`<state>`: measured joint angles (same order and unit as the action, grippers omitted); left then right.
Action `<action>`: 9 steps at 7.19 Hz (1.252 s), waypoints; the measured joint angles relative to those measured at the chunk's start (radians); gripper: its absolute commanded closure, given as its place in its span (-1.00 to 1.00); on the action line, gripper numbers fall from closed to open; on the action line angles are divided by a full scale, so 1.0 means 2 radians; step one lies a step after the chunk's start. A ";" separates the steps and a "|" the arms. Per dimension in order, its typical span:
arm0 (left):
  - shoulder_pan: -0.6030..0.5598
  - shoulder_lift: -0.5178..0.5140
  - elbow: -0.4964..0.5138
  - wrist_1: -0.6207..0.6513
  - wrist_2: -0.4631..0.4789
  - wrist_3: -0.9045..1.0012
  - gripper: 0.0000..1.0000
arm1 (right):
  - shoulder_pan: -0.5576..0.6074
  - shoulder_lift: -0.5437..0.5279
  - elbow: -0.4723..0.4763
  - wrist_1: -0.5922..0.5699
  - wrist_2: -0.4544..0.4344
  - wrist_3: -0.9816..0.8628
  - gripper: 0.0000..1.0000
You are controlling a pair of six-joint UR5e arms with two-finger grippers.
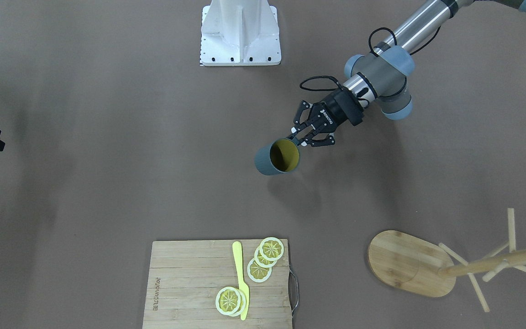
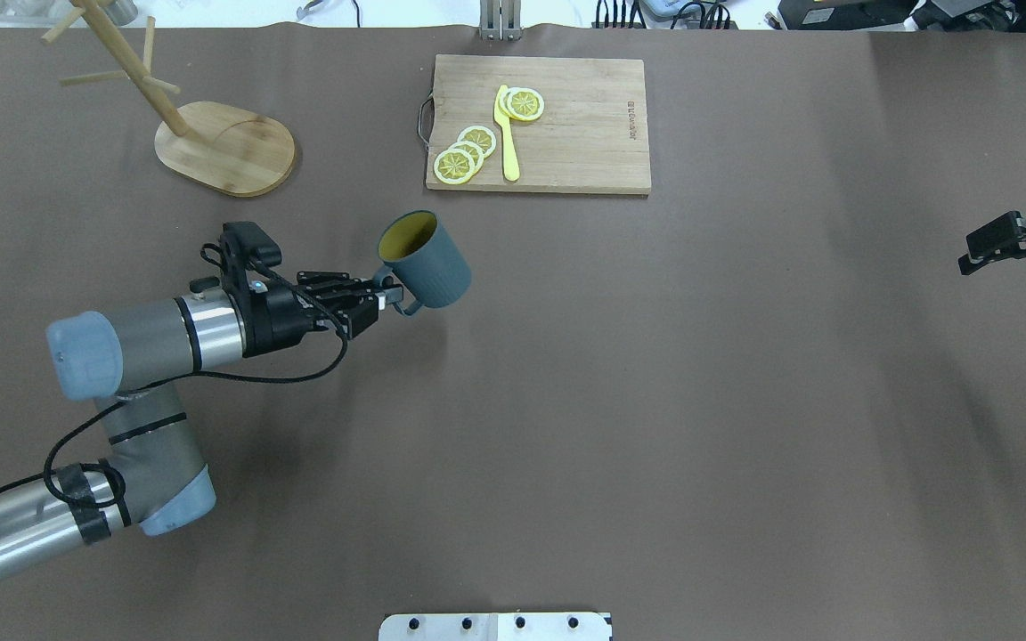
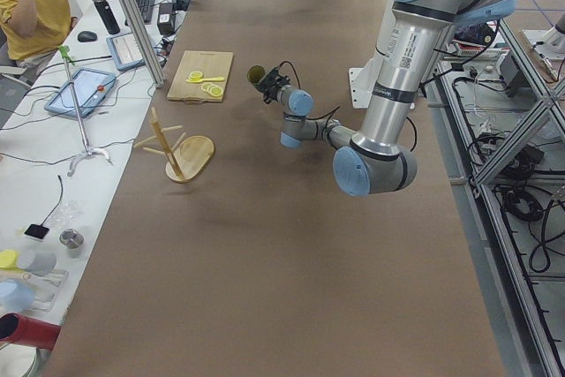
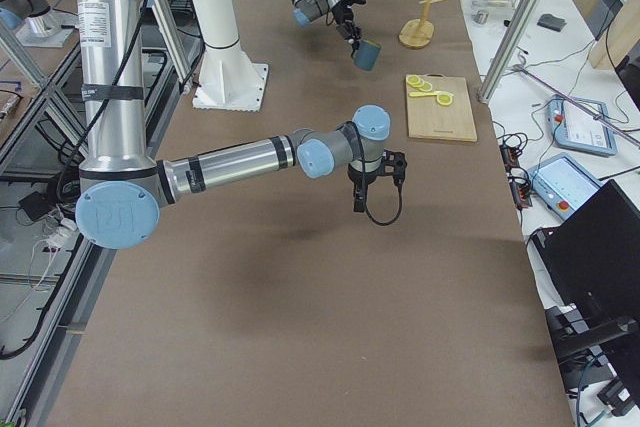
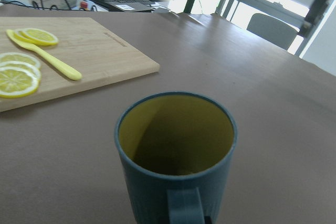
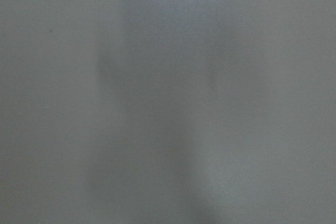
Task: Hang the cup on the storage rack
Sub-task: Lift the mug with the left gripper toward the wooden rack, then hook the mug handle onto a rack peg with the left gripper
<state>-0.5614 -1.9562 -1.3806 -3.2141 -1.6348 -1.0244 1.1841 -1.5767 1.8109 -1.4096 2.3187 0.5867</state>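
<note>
The slate-blue cup with a yellow-olive inside hangs tilted above the table. My left gripper is shut on its loop handle. In the front view the cup has its mouth turned toward the camera, with the left gripper behind it. The left wrist view shows the cup close up, handle at the bottom edge. The bamboo storage rack stands at the far left, well apart from the cup, and also shows in the front view. My right gripper is at the table's right edge; it is open.
A wooden cutting board with lemon slices and a yellow knife lies at the far middle, beyond the cup. The robot's white base is at the near edge. The right wrist view shows only blurred table.
</note>
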 measured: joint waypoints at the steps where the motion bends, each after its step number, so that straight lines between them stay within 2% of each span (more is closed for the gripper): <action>1: -0.026 0.001 0.001 -0.009 0.000 -0.095 1.00 | 0.008 -0.010 0.000 0.001 0.002 -0.009 -1.00; 5: -0.145 0.002 0.013 -0.020 -0.009 -0.402 1.00 | 0.041 -0.041 -0.003 0.001 0.005 -0.063 -1.00; 7: -0.199 -0.011 0.051 -0.014 -0.028 -0.535 1.00 | 0.054 -0.051 -0.004 0.001 0.006 -0.084 -1.00; 9: -0.225 -0.041 0.070 0.020 -0.030 -0.633 1.00 | 0.057 -0.057 -0.001 0.001 0.006 -0.089 -1.00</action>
<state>-1.0111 -2.0373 -1.2397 -3.1731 -1.6939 -2.2908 1.2988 -1.6908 1.8084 -1.4082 2.3301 0.4091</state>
